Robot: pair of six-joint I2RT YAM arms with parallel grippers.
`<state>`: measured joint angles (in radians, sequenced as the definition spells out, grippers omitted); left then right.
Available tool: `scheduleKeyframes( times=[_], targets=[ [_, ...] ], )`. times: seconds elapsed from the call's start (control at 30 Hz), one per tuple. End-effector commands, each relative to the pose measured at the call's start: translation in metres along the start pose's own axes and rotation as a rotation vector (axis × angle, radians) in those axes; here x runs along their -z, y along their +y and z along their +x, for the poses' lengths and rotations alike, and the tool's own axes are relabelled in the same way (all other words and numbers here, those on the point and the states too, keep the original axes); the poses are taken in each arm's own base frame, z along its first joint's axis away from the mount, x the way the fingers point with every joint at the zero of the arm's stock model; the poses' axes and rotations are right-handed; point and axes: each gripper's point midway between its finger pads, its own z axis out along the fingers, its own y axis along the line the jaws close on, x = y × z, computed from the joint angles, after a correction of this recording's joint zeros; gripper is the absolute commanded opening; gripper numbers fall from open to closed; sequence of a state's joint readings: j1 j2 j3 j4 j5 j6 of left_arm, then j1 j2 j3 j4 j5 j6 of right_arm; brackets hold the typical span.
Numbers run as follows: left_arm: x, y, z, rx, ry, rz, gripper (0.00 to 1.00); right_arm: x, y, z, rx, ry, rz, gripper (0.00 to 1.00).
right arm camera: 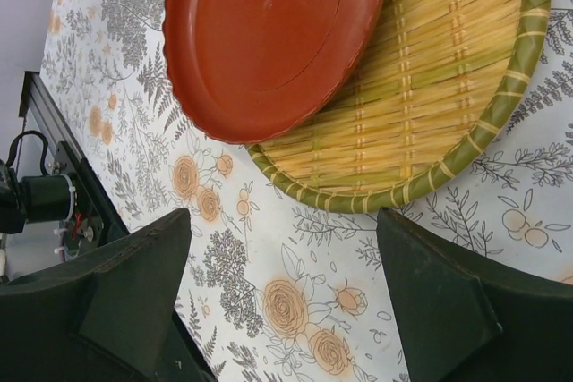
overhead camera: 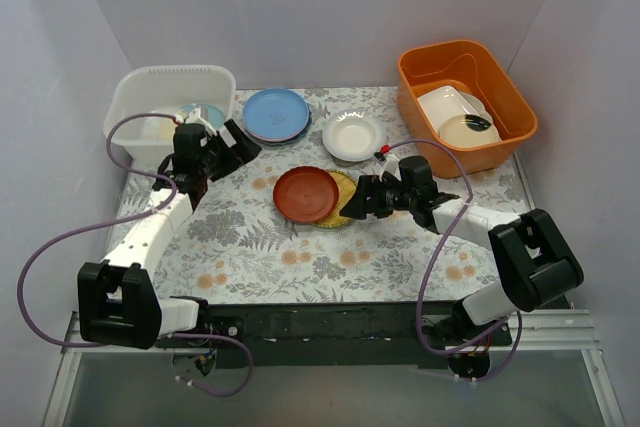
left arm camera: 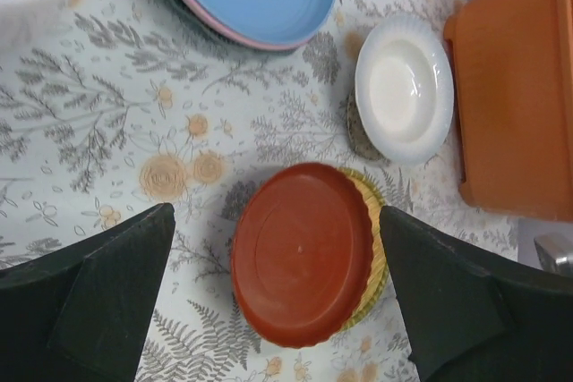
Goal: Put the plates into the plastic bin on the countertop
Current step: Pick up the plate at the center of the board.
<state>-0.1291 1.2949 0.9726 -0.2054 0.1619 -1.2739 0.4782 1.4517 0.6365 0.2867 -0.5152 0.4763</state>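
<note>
Two plates are lying stacked at the middle of the countertop [overhead camera: 260, 247]: the red plate [overhead camera: 303, 193] is sitting on the yellow woven plate [overhead camera: 338, 217], shifted leftward so the yellow rim is showing on the right. The right gripper [overhead camera: 358, 199] is hovering just beside that exposed rim, facing it, fingers spread wide with nothing between them. The left gripper [overhead camera: 243, 144], equally agape and empty, is hanging near the plastic bin [overhead camera: 140, 97] and the blue plate [overhead camera: 276, 114]. The right arm is looking better placed for the stack, though the bin is sitting well apart at the far left.
</note>
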Motion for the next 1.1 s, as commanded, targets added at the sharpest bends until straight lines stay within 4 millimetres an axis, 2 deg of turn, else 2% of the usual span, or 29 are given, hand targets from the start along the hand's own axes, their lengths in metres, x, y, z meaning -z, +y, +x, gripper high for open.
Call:
scheduleKeyframes(
  times=[0.0, 0.2, 0.73, 0.87, 1.07],
  targets=[
    [0.014, -0.008, 0.034, 0.008, 0.027, 0.103, 0.98, -0.011, 0.012, -0.021, 0.039, -0.019, -0.062, 0.91],
    [0.007, 0.008, 0.078, 0.005, 0.105, 0.065, 0.93, -0.014, 0.010, -0.021, 0.038, -0.018, -0.061, 0.91],
    [-0.012, 0.020, 0.113, 0.012, 0.195, 0.057, 0.89, 0.008, 0.010, -0.015, 0.041, -0.059, -0.001, 0.90],
    [-0.016, 0.016, 0.116, 0.010, 0.196, 0.080, 0.89, 0.009, 0.006, -0.013, 0.037, -0.060, 0.017, 0.91],
    [-0.017, 0.024, 0.129, 0.016, 0.223, 0.068, 0.89, 0.004, 0.006, -0.014, 0.029, -0.051, 0.010, 0.90]
  ],
)
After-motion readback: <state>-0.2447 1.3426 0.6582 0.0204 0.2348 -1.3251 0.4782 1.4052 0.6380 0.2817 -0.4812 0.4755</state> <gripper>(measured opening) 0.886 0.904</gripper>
